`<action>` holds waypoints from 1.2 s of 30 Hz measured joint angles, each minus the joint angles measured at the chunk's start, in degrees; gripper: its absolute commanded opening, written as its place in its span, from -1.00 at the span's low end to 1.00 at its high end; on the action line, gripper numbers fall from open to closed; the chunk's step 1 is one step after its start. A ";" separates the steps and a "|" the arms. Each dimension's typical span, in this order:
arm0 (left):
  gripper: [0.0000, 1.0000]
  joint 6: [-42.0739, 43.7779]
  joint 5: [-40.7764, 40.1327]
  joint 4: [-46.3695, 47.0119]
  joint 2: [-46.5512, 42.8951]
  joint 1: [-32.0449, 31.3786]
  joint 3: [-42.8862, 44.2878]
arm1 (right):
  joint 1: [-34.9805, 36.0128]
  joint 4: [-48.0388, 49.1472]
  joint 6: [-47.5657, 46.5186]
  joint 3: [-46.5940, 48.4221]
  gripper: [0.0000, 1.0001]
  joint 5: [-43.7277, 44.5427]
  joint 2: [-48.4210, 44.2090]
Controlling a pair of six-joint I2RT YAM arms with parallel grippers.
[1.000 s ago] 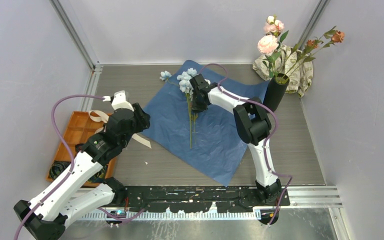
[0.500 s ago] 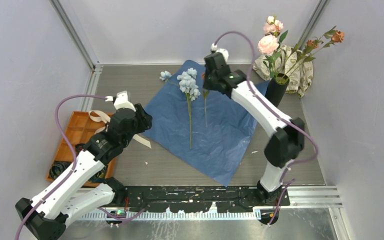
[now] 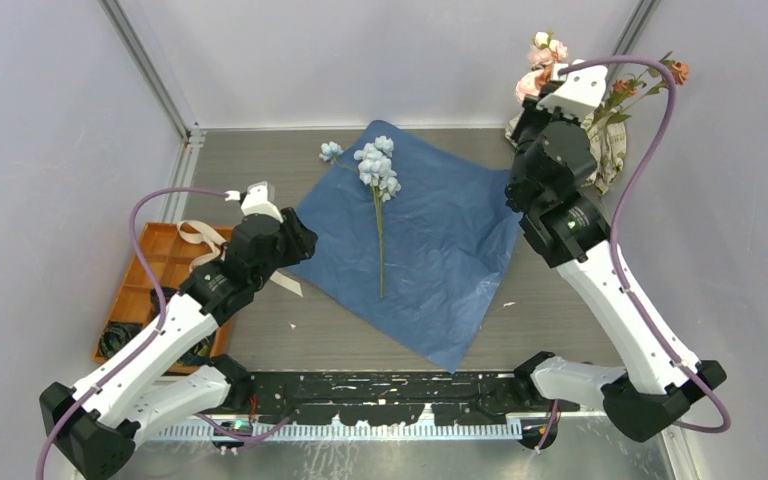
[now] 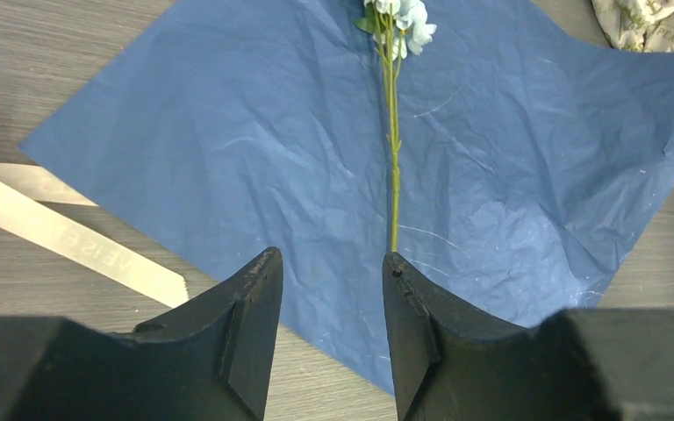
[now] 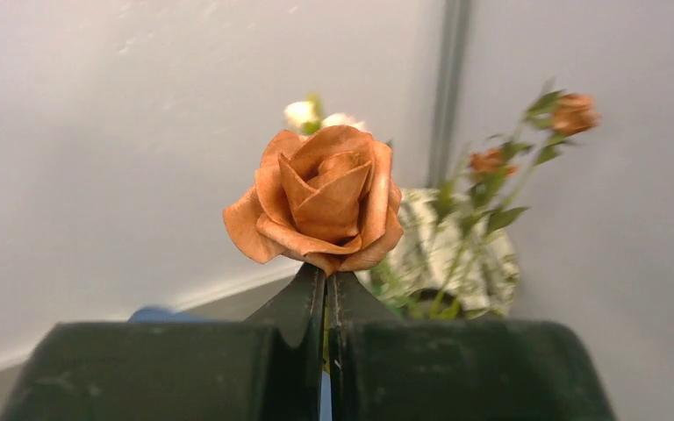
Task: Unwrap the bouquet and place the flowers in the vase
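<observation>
Gripping an orange rose (image 5: 320, 206), right jaws are closed; left jaws hang open over blue paper (image 4: 228, 149).

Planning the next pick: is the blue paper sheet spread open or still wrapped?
Spread open: the crumpled blue paper sheet lies flat, one pale-blue long-stemmed flower resting on top.

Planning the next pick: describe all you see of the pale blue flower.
The pale blue flower lies flat on the blue paper: small clustered blooms at the far end, one thin, straight green stem running toward the near side. Nothing touches it but the paper; the open left tool hovers by its stem end.
</observation>
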 measured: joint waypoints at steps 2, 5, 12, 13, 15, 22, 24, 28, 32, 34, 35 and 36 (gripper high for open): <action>-0.08 -0.44 1.09 0.96 0.81 0.00 -0.46 | -1.79 8.92 -6.45 -3.76 -0.99 3.32 -1.07; -0.08 -0.98 2.45 2.10 1.68 0.00 -0.85 | -8.52 16.26 -10.03 -5.73 -0.98 4.85 0.37; -0.08 -1.27 4.20 4.55 2.25 0.04 -2.05 | -25.31 17.88 -3.15 -9.75 -0.98 0.59 5.70; -0.08 -1.27 4.33 4.92 2.25 0.04 -2.29 | -26.29 18.16 -2.38 -9.92 -0.98 -0.04 6.19; -0.08 -1.36 4.48 5.55 2.25 0.04 -2.80 | -27.15 19.39 -1.01 -10.21 -0.98 -1.60 6.91; -0.09 -1.42 4.85 6.84 3.45 0.04 -3.21 | -28.70 24.85 1.31 -10.34 -0.98 -5.55 9.60; -0.09 -1.42 4.87 7.13 3.87 0.04 -3.21 | -29.16 25.57 1.51 -10.36 -0.98 -6.03 10.73; -0.09 -1.40 4.87 7.50 4.15 0.04 -3.32 | -29.79 27.85 1.60 -11.43 -0.98 -6.54 12.07; -0.09 -1.38 4.85 7.91 4.13 0.04 -3.43 | -30.29 30.38 1.75 -13.07 -0.98 -6.56 13.27; -0.09 -1.36 4.83 8.02 4.11 0.04 -3.67 | -30.40 31.23 2.21 -13.66 -0.98 -6.62 14.01; -0.09 -1.36 4.83 8.02 4.09 0.04 -3.87 | -30.40 31.61 2.51 -14.10 -0.98 -6.71 14.27; -0.09 -1.33 4.83 8.00 4.04 0.04 -4.02 | -30.40 31.69 2.80 -14.47 -0.99 -6.78 14.47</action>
